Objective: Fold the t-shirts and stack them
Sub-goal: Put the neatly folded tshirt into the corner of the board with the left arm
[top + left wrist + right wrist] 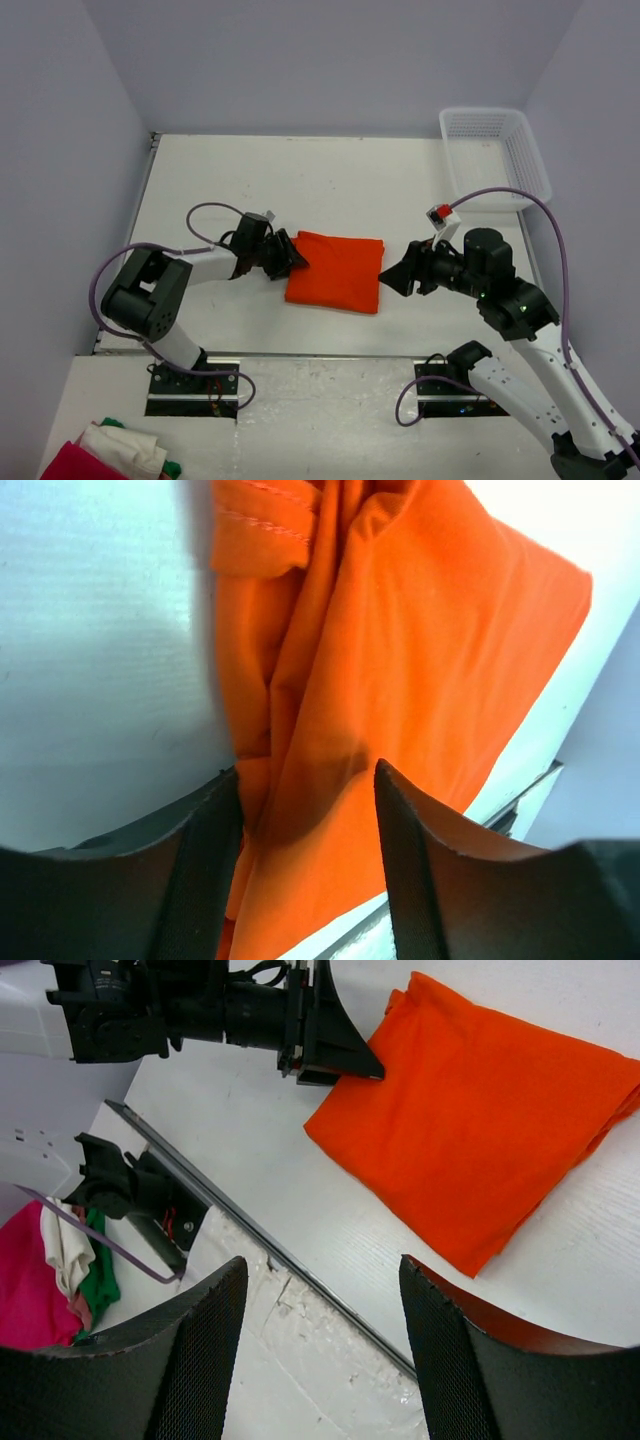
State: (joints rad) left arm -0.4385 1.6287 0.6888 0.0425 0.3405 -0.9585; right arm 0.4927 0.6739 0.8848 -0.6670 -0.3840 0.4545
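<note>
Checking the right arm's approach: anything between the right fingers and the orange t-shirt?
Only bare table between right fingers and t-shirt; right wrist view shows it.

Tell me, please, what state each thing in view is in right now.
orange t-shirt, folded into a flat rectangle.
left gripper, open, fingers either side of the shirt's left edge.
right gripper, open, empty, beside the shirt's right edge.
white basket, upright at the far right corner.
cloth pile, heaped, unfolded.
</note>
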